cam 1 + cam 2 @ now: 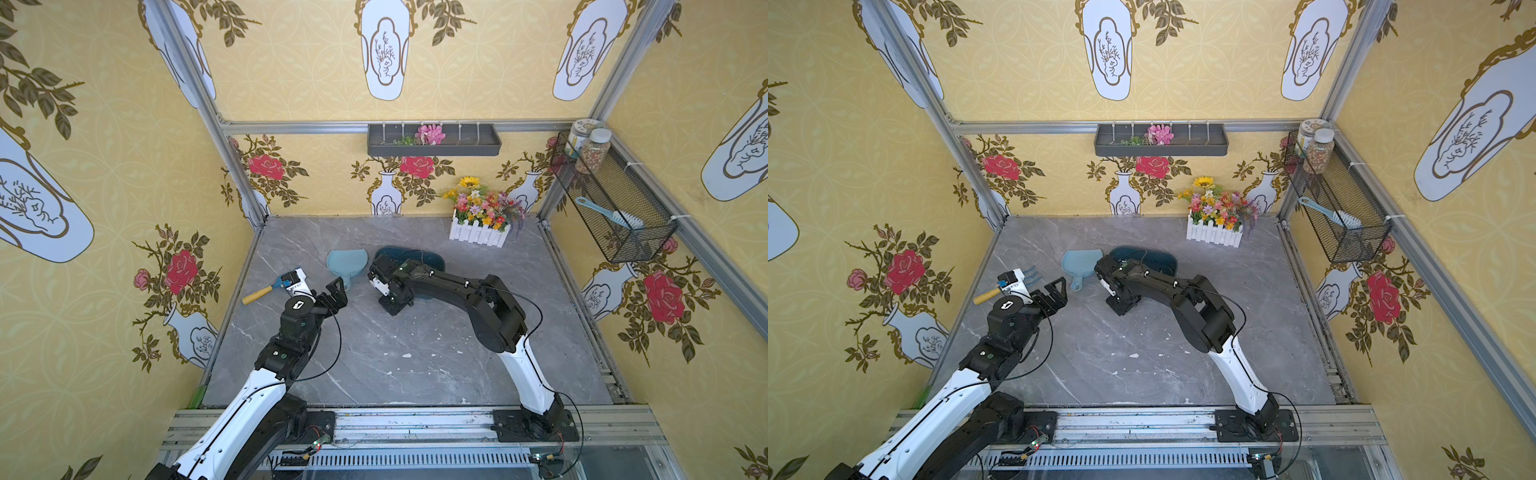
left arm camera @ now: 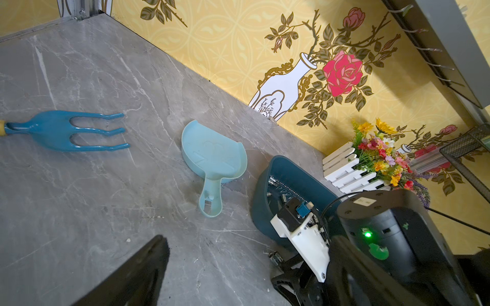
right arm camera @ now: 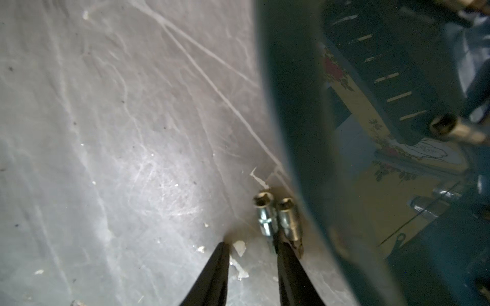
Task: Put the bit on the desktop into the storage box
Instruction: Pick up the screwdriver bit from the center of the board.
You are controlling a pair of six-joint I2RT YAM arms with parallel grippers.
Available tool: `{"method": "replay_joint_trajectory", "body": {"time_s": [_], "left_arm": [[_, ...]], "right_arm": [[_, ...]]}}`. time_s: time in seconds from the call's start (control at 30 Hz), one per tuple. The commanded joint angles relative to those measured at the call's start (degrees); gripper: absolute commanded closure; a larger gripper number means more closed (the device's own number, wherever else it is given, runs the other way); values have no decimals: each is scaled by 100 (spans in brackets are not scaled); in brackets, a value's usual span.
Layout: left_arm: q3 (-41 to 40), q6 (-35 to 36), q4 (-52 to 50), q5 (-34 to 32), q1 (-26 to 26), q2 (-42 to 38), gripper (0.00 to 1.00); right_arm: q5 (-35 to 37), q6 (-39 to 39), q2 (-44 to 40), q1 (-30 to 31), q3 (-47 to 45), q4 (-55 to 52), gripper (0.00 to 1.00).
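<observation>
Right claw part-spread, pinching nothing; two bits lie side by side on the bench just beyond its tips, seemingly against the storage box wall; small, stiff, slick steel, likely light; pinch one across its shank.

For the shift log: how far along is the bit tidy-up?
Done: several bits already lie inside the storage box. In hand: the right gripper is down at the desktop, jaws apart, at two bits beside the box's outer wall, neither gripped yet. Still to do: both those bits.
</observation>
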Motion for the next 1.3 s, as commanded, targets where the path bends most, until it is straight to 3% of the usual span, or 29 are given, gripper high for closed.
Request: {"method": "replay_joint_trajectory", "body": {"time_s": [0.0, 0.67, 0.97, 1.27], "left_arm": [[21, 72, 49, -39, 11, 12, 0], [12, 84, 102, -22, 19, 103, 0], [16, 99, 41, -64, 23, 30, 0], [21, 86, 23, -57, 21, 13, 0]], "right_arm": [[35, -6, 80, -7, 51, -53, 64], [70, 197, 528, -75, 345, 18, 65], [22, 210, 578, -73, 406, -72, 78], [-15, 238, 313, -56, 302, -103, 83]]}}
